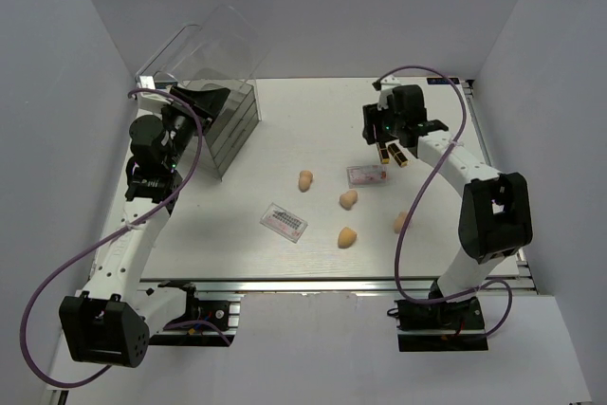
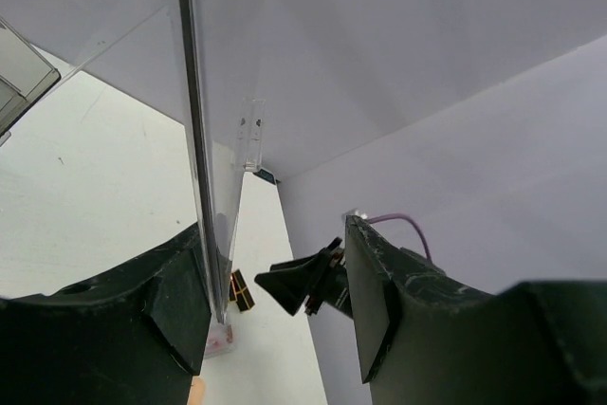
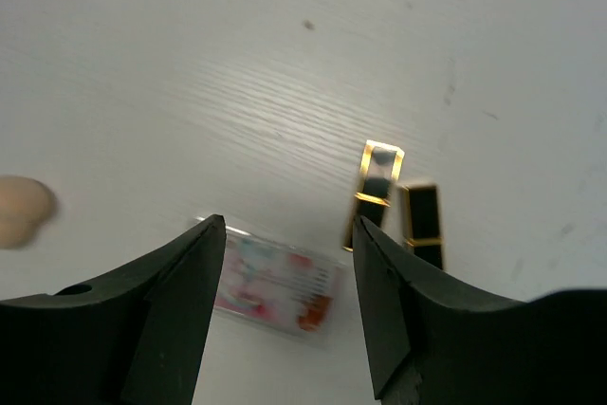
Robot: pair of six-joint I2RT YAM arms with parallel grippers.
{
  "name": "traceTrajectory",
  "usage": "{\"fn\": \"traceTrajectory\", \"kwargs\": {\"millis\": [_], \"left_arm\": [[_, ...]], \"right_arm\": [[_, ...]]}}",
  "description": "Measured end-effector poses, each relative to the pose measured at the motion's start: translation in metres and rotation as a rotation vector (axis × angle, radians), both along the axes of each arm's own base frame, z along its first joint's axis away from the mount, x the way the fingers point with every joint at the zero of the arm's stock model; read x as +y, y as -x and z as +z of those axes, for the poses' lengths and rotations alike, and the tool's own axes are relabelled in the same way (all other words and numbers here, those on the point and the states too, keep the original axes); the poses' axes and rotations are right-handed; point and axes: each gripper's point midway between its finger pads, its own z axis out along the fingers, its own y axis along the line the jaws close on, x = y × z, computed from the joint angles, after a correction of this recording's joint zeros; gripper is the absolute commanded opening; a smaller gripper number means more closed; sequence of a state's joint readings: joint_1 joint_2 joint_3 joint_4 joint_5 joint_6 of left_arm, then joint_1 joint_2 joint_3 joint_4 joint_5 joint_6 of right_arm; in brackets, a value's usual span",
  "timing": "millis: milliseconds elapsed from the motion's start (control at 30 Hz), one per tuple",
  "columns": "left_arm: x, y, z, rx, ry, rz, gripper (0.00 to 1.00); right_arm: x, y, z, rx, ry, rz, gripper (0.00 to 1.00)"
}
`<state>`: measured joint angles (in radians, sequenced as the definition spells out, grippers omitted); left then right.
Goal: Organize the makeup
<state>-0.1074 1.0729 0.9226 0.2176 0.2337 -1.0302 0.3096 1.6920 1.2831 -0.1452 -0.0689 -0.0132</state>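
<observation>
Two black-and-gold lipstick tubes [image 1: 392,153] lie side by side at the back right, next to a clear pinkish palette [image 1: 367,175]. My right gripper [image 1: 387,141] hovers open just above them. In the right wrist view the tubes [image 3: 381,187] lie past the right finger and the palette [image 3: 277,284] shows between the open gripper [image 3: 289,230] fingers. A second palette [image 1: 284,222] lies mid-table. Several tan egg sponges [image 1: 348,199] are scattered around the middle. My left gripper [image 1: 211,100] is open at the clear drawer box [image 1: 228,125]. Its clear panel [image 2: 204,168] stands beside the left finger [image 2: 175,301].
The drawer box's clear lid [image 1: 209,45] tilts up at the back left corner. White walls enclose the table on three sides. The right arm's gripper [image 2: 313,284] shows in the left wrist view, with the tubes [image 2: 242,289] below it.
</observation>
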Motion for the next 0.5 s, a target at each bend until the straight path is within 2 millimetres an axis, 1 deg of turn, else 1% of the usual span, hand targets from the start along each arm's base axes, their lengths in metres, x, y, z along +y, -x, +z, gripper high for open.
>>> {"fn": "traceTrajectory", "kwargs": {"millis": [67,133,167,233,267,333,367,400,467,500], "left_arm": [[0.0,0.0,0.0,0.001,0.003,0.002,0.63],[0.001,0.0,0.0,0.002,0.007,0.005,0.63],[0.001,-0.001,0.0,0.003,0.008,0.006,0.63],[0.001,-0.001,0.001,0.004,0.013,0.007,0.63],[0.002,-0.001,0.001,0.005,0.016,0.008,0.63],[0.003,-0.001,0.001,0.007,0.022,0.012,0.62],[0.004,-0.001,0.001,0.008,0.025,0.013,0.62],[0.004,-0.001,0.001,0.009,0.027,0.013,0.62],[0.005,-0.002,0.001,0.011,0.032,0.015,0.62],[0.005,-0.002,0.001,0.011,0.035,0.016,0.62]], "right_arm": [[-0.026,0.004,-0.019,0.036,0.066,-0.018,0.62],[-0.048,0.008,-0.032,0.065,0.115,-0.024,0.62],[-0.057,0.01,-0.036,0.08,0.138,-0.02,0.61],[-0.073,0.014,-0.041,0.105,0.17,0.002,0.61],[-0.075,0.017,-0.043,0.112,0.179,0.042,0.6],[-0.069,0.029,-0.047,0.139,0.177,0.151,0.6],[-0.057,0.041,-0.049,0.157,0.153,0.252,0.61],[-0.051,0.046,-0.049,0.16,0.143,0.292,0.62],[-0.028,0.061,-0.05,0.157,0.131,0.434,0.66],[-0.012,0.07,-0.051,0.146,0.125,0.504,0.66]]}}
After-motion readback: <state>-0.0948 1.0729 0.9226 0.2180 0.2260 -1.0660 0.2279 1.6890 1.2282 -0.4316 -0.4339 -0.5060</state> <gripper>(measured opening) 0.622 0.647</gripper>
